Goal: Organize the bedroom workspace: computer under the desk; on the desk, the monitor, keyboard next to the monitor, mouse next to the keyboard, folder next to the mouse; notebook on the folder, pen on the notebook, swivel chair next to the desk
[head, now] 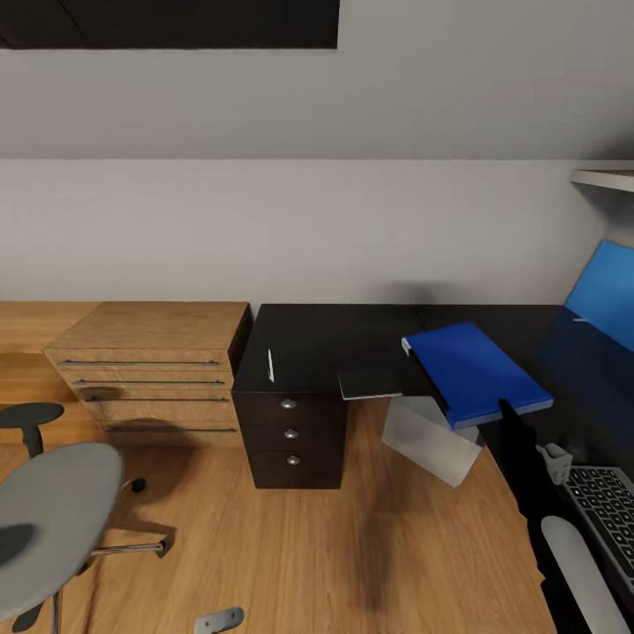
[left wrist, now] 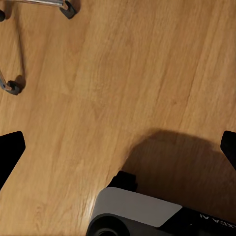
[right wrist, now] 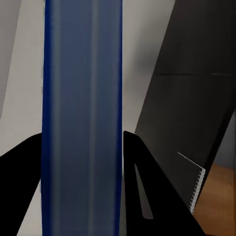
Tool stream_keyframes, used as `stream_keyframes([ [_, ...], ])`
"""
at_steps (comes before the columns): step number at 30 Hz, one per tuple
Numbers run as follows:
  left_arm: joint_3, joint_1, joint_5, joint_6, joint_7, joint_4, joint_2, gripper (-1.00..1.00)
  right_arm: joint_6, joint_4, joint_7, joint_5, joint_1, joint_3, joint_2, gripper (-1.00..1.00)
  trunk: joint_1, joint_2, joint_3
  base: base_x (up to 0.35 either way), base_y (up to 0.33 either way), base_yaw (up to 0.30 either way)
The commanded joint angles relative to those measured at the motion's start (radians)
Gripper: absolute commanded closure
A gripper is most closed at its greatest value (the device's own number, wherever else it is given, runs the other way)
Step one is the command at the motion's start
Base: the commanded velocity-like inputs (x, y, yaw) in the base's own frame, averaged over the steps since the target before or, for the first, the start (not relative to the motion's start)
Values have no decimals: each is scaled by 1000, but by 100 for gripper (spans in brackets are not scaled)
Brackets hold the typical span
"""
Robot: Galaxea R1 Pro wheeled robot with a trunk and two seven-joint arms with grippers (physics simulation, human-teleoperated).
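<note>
over the black desk (head: 352, 339) my right gripper (right wrist: 82, 142) is clamped on the blue folder (head: 475, 370), one finger on either side of its edge in the right wrist view. from the head view the folder hangs level above the desk's front edge, partly past it, with a pale grey box that i take for the computer (head: 431, 438) sitting tilted below it, under the desktop. so the folder is off the swivel chair (head: 53, 519) but not set down yet.

the keyboard (head: 608, 511) lies on the desk at my right, near the folder. a thin white stick, likely the pen (head: 271, 365), rests on the desk's left end above the drawers, well apart from the folder. a flat grey sheet (head: 372, 383) juts over the desk edge just beside the folder; i cannot tell whether it is the notebook.

my left gripper (left wrist: 118, 147) hangs spread wide over the wooden floor (left wrist: 123, 73), holding nothing.

by my reckoning most is left: lay the folder down, stack notebook and pen, bring the chair in close
</note>
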State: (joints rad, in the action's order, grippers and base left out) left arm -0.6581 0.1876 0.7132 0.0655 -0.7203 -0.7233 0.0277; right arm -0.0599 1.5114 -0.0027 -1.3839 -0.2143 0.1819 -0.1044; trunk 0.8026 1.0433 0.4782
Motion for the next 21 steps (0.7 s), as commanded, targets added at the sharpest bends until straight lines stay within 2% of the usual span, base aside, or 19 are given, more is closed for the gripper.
stream_keyframes([
  [1,-6,1,2,7,-8,-2,1,-100,-6,-1,-2,-10,0,-3,0,100,0,1,1,0,0,0],
  [4,-6,1,2,7,-8,-2,1,-100,-10,-6,-11,-9,-2,-9,3,100,0,1,1,0,0,0],
  [7,-6,1,2,7,-8,-2,1,-100,-26,-18,-54,-5,-13,-14,26,100,0,1,1,0,0,0],
  [10,-6,1,3,7,-8,-2,1,-100,-76,-65,-107,-1,-68,-16,38,100,0,1,1,0,0,0],
  [13,-6,1,3,7,-8,-2,1,-100,-195,-223,-134,23,-202,-19,44,100,0,1,1,0,0,0],
  [15,-6,1,3,7,-8,-2,1,-100,-244,-300,-138,42,-254,-20,51,100,0,1,1,0,0,0],
  [16,-6,1,3,7,-8,-2,1,-100,-337,-408,-140,77,-323,-23,82,100,0,1,1,0,0,0],
  [17,-6,1,3,7,-8,-2,1,-100,-402,-454,-141,91,-348,-25,105,100,0,1,1,0,0,0],
  [21,-6,1,3,7,-8,-2,1,-100,-548,-514,-138,106,-370,-38,138,100,0,1,1,0,0,0],
])
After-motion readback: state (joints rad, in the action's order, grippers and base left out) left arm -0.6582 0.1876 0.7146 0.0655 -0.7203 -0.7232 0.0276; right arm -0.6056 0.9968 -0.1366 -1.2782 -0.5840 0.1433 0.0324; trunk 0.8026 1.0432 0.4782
